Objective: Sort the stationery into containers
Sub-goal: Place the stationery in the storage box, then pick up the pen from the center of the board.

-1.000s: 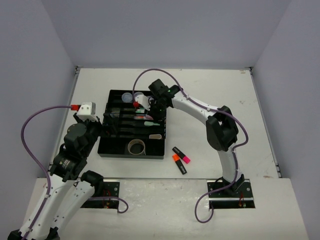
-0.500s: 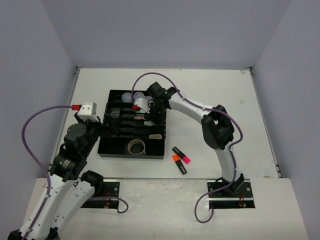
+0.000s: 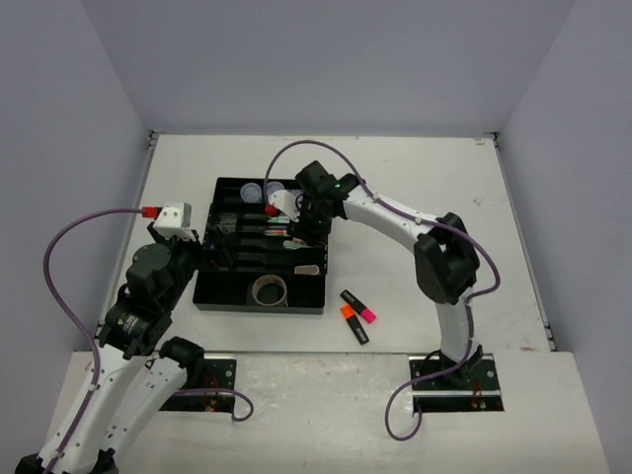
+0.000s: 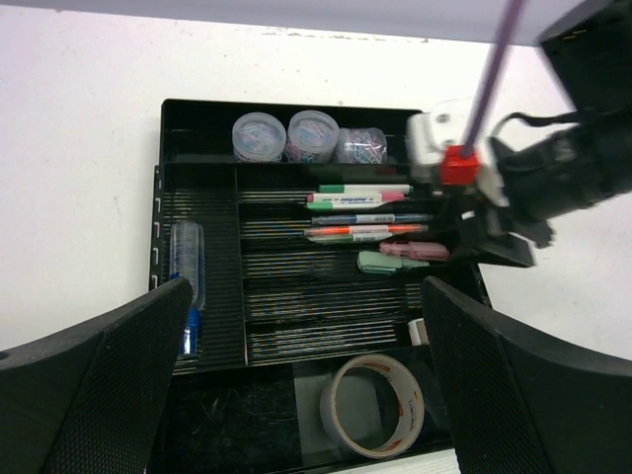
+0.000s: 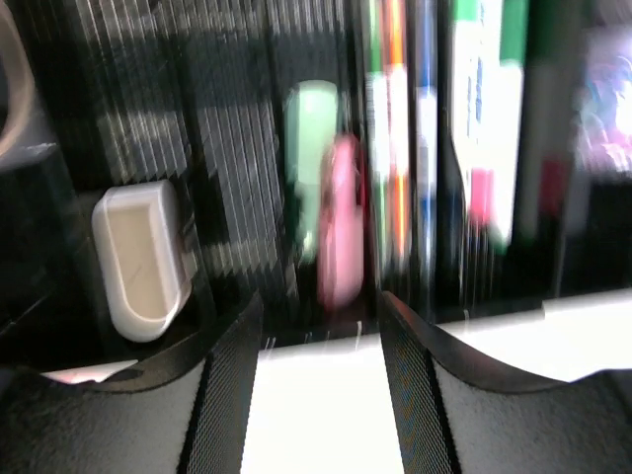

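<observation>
Organiser tray point(image 4: 197, 107) of ribbed black plastic, round tape roll point(image 4: 334, 415) inside, right gripper point(image 5: 318, 326) spread over its right rim, left gripper point(image 4: 306, 390) spread

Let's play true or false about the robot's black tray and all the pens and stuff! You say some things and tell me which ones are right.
1. The tape roll lies inside the black tray. True.
2. Everything is already in the tray. False: an orange highlighter and a pink highlighter lie on the table beside it.
3. The right gripper holds a pen. False: it is open and empty over the tray.
4. Three clear tubs sit in a row in the tray's far compartment. True.
5. The blue-capped tube stands upright. False: it lies flat in a slot on the tray's left side.
</observation>
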Controlling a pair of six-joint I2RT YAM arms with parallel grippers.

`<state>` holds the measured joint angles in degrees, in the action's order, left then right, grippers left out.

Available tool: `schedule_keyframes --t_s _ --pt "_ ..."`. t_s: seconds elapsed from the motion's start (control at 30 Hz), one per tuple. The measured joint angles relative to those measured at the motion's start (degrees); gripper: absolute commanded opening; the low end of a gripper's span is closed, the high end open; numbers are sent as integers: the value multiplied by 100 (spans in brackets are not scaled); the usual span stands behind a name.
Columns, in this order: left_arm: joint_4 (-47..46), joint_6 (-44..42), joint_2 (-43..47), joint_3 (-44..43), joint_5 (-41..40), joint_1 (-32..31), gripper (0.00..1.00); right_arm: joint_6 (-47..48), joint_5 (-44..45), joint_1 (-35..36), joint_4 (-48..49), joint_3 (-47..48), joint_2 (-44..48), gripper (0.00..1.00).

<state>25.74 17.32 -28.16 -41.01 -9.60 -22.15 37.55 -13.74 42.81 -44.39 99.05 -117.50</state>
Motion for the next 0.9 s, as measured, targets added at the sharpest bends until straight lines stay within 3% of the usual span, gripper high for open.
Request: schedule_keyframes --t_s 0.07,0.3,0.4,0.6,0.73,0.9 --pt "0 0 4 0 -15 1 100 -260 151 3 288 -637 737 98" --pt "2 2 49 0 -142 2 100 -2391 1063 -8 2206 -3242 3969 99" --pt "2 2 44 0 -154 2 100 -3263 1167 -60 2418 -4199 4661 87" --pt "2 2 45 0 -162 16 100 -4309 1071 -78 2088 -5152 4409 54" --pt "2 2 38 0 -159 44 100 -4761 1145 -39 1776 -5365 4373 48" --pt "2 2 -5 0 -156 47 100 -5154 1171 73 1718 -5279 4044 47"
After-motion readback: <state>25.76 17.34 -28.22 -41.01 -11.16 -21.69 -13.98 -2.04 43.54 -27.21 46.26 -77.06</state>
